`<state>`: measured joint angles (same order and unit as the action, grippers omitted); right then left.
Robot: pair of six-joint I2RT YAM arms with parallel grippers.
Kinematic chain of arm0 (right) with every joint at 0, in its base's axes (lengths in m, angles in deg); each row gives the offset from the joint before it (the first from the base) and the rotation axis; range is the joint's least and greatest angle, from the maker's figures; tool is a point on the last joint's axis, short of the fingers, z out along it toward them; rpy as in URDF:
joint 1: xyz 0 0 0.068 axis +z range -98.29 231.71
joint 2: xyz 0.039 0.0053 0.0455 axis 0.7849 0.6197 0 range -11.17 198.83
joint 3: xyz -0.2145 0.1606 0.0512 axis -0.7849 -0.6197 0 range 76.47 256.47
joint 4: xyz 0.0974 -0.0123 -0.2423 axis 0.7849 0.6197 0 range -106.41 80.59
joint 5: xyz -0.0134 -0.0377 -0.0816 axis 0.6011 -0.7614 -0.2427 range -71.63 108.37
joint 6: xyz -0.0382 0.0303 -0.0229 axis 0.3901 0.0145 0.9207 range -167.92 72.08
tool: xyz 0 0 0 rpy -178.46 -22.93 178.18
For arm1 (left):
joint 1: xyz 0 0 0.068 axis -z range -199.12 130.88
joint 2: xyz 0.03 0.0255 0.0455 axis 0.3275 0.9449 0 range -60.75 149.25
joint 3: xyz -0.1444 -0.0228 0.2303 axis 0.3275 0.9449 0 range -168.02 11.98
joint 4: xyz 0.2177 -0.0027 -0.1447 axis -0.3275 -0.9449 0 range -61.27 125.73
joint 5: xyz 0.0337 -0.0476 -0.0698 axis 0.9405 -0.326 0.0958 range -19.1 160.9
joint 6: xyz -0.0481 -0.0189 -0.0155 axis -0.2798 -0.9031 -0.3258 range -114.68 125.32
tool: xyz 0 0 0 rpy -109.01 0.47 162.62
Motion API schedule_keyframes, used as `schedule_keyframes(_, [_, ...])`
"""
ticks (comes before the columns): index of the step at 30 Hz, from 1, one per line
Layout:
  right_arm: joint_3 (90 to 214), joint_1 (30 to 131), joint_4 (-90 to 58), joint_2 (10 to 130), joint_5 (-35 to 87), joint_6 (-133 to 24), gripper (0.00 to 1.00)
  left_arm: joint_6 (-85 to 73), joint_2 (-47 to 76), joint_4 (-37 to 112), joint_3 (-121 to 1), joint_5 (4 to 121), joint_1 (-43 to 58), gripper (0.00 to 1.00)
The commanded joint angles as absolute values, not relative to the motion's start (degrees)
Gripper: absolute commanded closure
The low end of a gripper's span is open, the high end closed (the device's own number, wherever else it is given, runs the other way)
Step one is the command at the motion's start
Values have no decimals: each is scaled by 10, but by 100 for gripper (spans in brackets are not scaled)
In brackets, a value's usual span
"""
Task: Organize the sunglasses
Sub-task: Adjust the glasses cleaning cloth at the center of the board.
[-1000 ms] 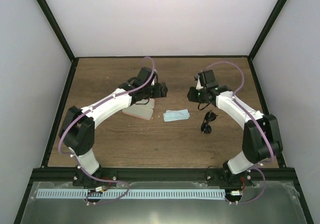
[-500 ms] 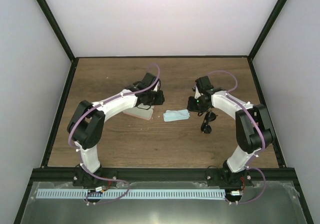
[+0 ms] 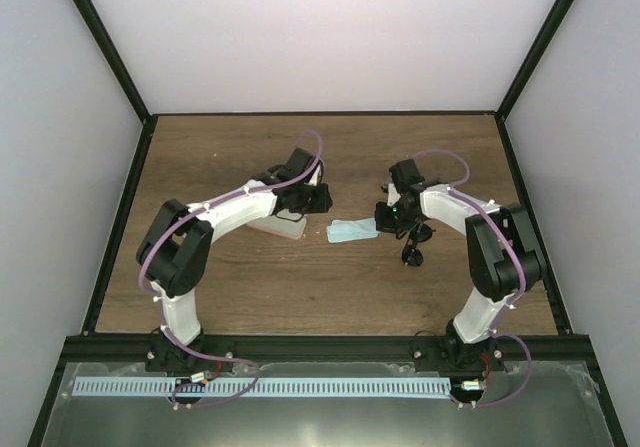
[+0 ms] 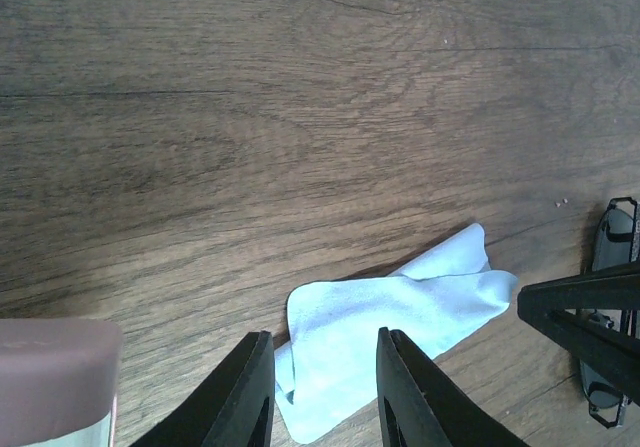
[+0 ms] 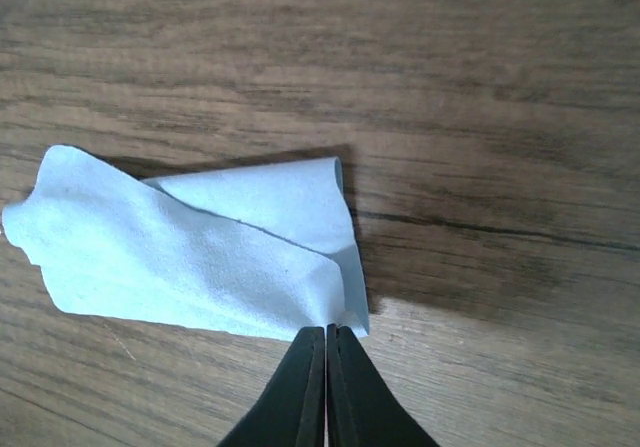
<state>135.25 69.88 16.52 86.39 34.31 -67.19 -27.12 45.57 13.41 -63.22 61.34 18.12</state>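
The sunglasses (image 3: pixel 415 244), a small black pair, lie on the wooden table right of centre. In the left wrist view the sunglasses (image 4: pixel 618 225) are partly hidden behind the right gripper's fingers (image 4: pixel 590 312). A crumpled light blue cloth (image 3: pixel 350 231) lies between the arms. My right gripper (image 5: pixel 327 332) is shut, its tips pinching the near right corner of the cloth (image 5: pixel 190 257). In the top view the right gripper (image 3: pixel 383 222) sits at the cloth's right end. My left gripper (image 4: pixel 325 339) is low beside the pink case (image 3: pixel 272 227), jaws narrowly open, empty.
An edge of the pink case (image 4: pixel 50 367) shows at the lower left of the left wrist view, outside the fingers. The cloth (image 4: pixel 400 312) lies just beyond the left fingertips. Black frame rails (image 3: pixel 120 217) and grey walls bound the table.
The left arm has drawn in low beside the pink case and its jaws have narrowed. The right gripper has come down and left to the cloth's right end and shut.
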Motion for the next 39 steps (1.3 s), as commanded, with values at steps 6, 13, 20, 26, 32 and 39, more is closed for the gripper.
schedule_keyframes(6, [1337,694,158,858,377,-663,99,-266,457,140,-617,610,187,68])
schedule_keyframes(13, [1345,694,160,850,348,-668,96,-264,461,146,-619,600,192,48])
schedule_keyframes(20, [1355,694,158,844,331,-671,73,-265,459,147,-618,599,192,35])
schedule_keyframes(26, [1358,694,150,860,329,-667,72,-265,462,150,-618,590,193,31])
schedule_keyframes(32, [1371,694,143,881,328,-664,75,-260,463,150,-619,594,193,29])
schedule_keyframes(39, [1384,694,142,900,332,-663,82,-256,466,149,-622,592,193,29])
